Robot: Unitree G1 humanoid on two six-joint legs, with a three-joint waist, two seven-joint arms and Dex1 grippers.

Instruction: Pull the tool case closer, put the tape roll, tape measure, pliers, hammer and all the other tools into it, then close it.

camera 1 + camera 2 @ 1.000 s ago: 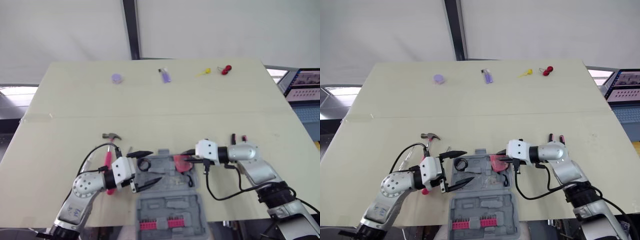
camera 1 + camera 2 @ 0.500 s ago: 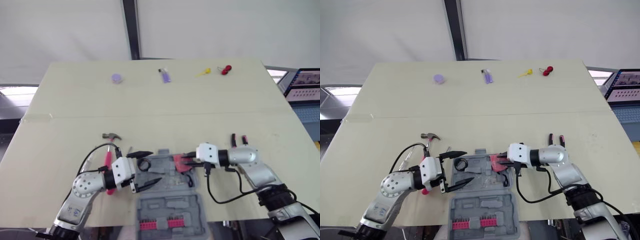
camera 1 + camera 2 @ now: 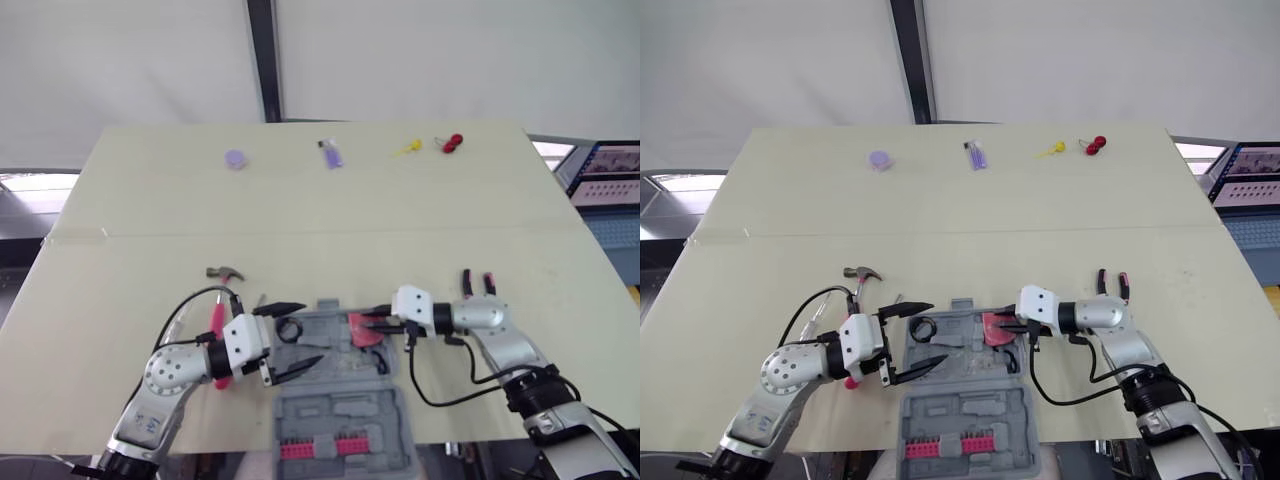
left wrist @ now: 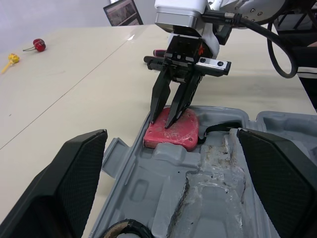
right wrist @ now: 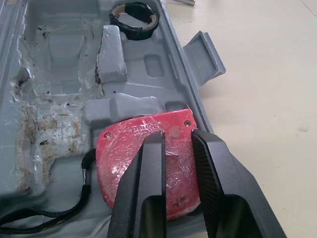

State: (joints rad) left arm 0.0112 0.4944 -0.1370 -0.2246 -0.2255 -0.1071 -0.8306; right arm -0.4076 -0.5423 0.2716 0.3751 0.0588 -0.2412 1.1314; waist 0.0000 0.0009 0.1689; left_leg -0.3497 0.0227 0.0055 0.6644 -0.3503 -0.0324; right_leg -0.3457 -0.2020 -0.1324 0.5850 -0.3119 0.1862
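Head view: left gripper (image 3: 312, 333) splayed wide over tool case (image 3: 335, 405); tape measure (image 3: 360, 330) at case's 1 o'clock; hammer (image 3: 217, 312) half hidden behind arm.
Left wrist: right gripper (image 4: 167, 118) barely parted, tips on tape measure.
Right wrist: fingers (image 5: 148, 188) hide tape measure's near edge.

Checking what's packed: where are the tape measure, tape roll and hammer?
tape measure (image 5: 121, 148): right wrist view, red top face.
tape roll (image 5: 136, 32): right wrist view, black rim.
hammer (image 3: 222, 272): left eye view, metal head.
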